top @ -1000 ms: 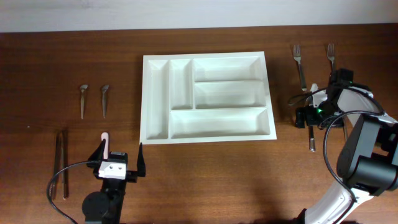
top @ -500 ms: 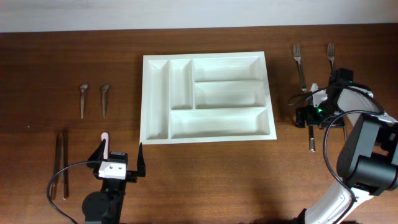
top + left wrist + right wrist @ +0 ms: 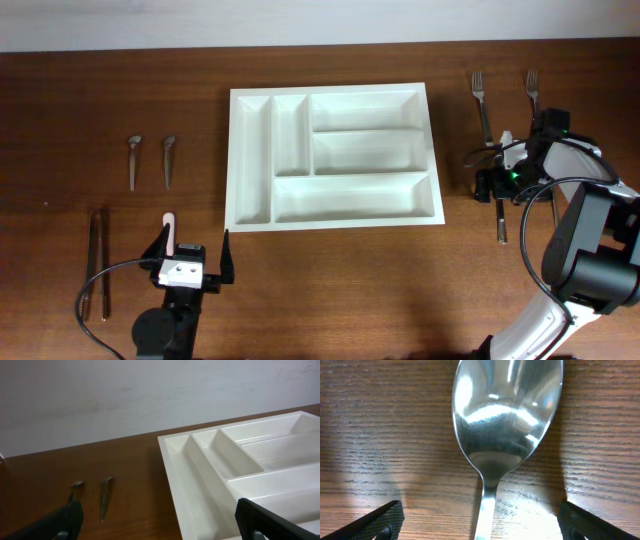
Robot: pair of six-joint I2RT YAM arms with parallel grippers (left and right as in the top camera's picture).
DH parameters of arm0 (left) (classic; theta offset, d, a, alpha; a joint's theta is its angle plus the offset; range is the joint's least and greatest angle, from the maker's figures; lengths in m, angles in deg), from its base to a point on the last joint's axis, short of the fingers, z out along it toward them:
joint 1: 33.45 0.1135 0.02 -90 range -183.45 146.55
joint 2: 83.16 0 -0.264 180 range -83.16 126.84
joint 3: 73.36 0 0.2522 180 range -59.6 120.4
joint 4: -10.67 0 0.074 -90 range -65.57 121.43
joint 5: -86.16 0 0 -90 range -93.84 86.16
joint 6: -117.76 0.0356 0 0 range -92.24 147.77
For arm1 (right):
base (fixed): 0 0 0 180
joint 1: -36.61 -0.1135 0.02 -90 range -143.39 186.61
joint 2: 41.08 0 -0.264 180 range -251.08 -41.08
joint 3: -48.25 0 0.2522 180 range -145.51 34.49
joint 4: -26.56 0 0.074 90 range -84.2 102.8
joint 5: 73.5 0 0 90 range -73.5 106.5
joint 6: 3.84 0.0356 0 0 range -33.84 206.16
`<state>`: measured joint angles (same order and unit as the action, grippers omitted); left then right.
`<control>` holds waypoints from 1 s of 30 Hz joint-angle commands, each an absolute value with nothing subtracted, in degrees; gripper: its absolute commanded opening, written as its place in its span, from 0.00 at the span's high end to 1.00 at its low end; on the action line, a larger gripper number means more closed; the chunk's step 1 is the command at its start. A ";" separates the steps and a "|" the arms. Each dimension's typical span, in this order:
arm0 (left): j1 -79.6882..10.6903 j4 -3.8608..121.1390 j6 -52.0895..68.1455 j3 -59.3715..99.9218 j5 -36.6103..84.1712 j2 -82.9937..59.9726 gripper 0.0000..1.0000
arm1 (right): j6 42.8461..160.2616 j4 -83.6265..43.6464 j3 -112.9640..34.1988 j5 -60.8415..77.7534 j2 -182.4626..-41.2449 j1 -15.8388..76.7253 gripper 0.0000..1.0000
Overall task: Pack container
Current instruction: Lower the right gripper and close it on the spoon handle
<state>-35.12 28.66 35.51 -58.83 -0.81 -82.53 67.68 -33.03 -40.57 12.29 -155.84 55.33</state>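
While the right end effector (image 3: 480,516) hangs wide open astride a spoon (image 3: 507,410), handle running back toward the wrist, the container (image 3: 330,92) sits centre of the table (image 3: 330,290), near on its left; left end effector (image 3: 193,250) open too, empty.

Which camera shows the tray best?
Overhead: the tray lies whole in view, all five compartments empty. The left wrist camera sees only part of it, at a low slant. The right wrist camera shows none of it, just a spoon.
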 commanded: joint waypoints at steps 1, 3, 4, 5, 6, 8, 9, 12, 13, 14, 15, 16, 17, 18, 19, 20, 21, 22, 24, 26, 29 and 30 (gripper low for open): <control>-34.77 28.77 36.23 -59.13 -0.57 -82.82 0.01 | 66.91 -32.79 -38.78 6.17 -160.52 55.00 0.01; -34.77 28.77 36.23 -59.13 -0.57 -82.82 0.01 | 66.91 -32.79 -38.78 6.17 -160.54 55.00 0.01; -34.77 28.77 36.23 -59.13 -0.57 -82.82 0.01 | 66.91 -32.79 -38.78 6.17 -160.54 55.00 0.02; -34.77 28.77 36.23 -59.13 -0.59 -82.82 0.01 | 66.91 -32.79 -38.78 6.17 -160.54 55.02 0.01; -34.77 28.77 36.23 -59.13 -0.57 -82.82 0.01 | 66.91 -32.81 -38.78 6.17 -160.54 55.02 0.00; -34.77 28.77 36.23 -59.13 -0.57 -82.82 0.01 | 66.91 -32.81 -38.78 6.22 -160.54 55.02 0.05; -34.77 28.77 36.23 -59.13 -0.57 -82.82 0.01 | 66.91 -32.79 -38.78 6.28 -160.54 55.02 0.12; -34.77 28.77 36.23 -59.13 -0.57 -82.82 0.01 | 66.91 -32.81 -38.78 6.61 -160.54 55.00 0.21; -34.77 28.77 36.23 -59.13 -0.59 -82.82 0.01 | 66.91 -32.81 -38.78 6.61 -160.54 55.00 0.22; -34.77 28.77 36.23 -59.13 -0.59 -82.82 0.01 | 66.91 -32.81 -38.78 6.61 -160.54 55.00 0.23; -34.77 28.77 36.23 -59.13 -0.57 -82.82 0.01 | 66.91 -32.81 -38.78 6.61 -160.54 55.00 0.25; -34.77 28.77 36.23 -59.13 -0.57 -82.82 0.01 | 66.91 -32.81 -38.78 6.61 -160.54 55.00 0.28; -34.77 28.77 36.23 -59.13 -0.57 -82.82 0.01 | 66.91 -32.81 -38.78 6.61 -160.54 55.00 0.35; -34.77 28.77 36.23 -59.11 -0.59 -82.82 0.01 | 66.91 -32.81 -38.78 6.61 -160.54 55.00 0.42; -34.77 28.77 36.23 -59.13 -0.57 -82.82 0.01 | 66.91 -32.79 -38.78 6.61 -160.54 55.00 0.48; -34.77 28.77 36.23 -59.11 -0.57 -82.82 0.01 | 66.91 -32.81 -38.78 6.61 -160.54 55.00 0.53; -34.77 28.77 36.23 -59.13 -0.59 -82.82 0.01 | 66.91 -32.81 -38.78 6.61 -160.54 55.00 0.57; -34.77 28.77 36.23 -59.13 -0.59 -82.82 0.01 | 66.91 -32.81 -38.78 6.61 -160.54 55.00 0.60; -34.77 28.77 36.23 -59.13 -0.57 -82.82 0.01 | 66.91 -32.81 -38.78 6.61 -160.54 55.00 0.64; -34.77 28.77 36.23 -59.13 -0.57 -82.82 0.01 | 66.91 -32.81 -38.78 6.63 -160.54 55.00 0.73; -34.77 28.77 36.23 -59.13 -0.59 -82.82 0.01 | 66.93 -32.83 -38.78 6.63 -160.54 55.00 0.82; -34.77 28.77 36.23 -59.13 -0.59 -82.82 0.01 | 66.93 -32.83 -38.78 6.63 -160.54 55.00 0.83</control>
<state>-35.12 28.66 35.51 -58.83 -0.81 -82.53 66.63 -32.15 -40.79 9.28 -156.32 55.33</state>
